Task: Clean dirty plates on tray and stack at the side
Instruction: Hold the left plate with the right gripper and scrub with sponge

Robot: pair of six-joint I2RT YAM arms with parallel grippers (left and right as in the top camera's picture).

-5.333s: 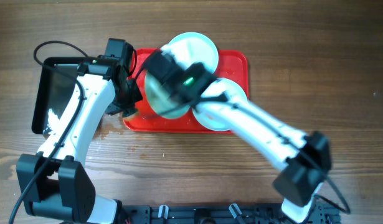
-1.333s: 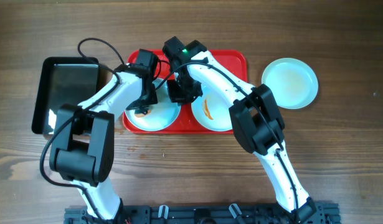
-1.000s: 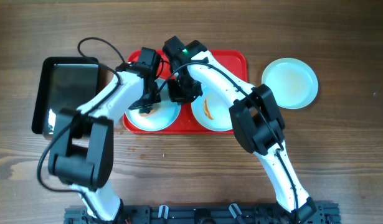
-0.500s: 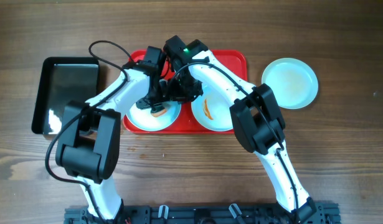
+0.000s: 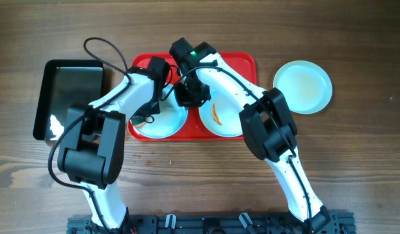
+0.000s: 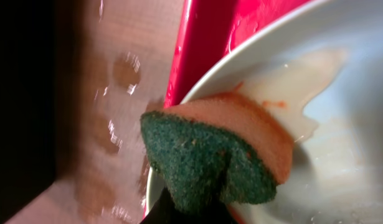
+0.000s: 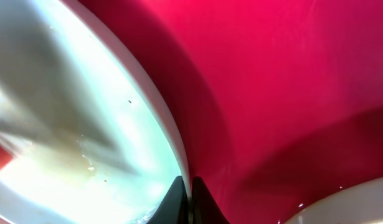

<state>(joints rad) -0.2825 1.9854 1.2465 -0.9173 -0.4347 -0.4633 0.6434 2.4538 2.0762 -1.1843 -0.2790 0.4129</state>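
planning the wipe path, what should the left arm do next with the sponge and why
Probably sweep the sponge inward across the left plate, through the pale sauce film beside it. The left gripper grips the sponge at the plate's rim, the film lies unwiped, and the right gripper pinches the rim, likely steadying it.

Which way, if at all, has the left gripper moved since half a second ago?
Yes. Overhead, the left gripper, holding the sponge, has slid left across the plate toward the red tray's left rim.
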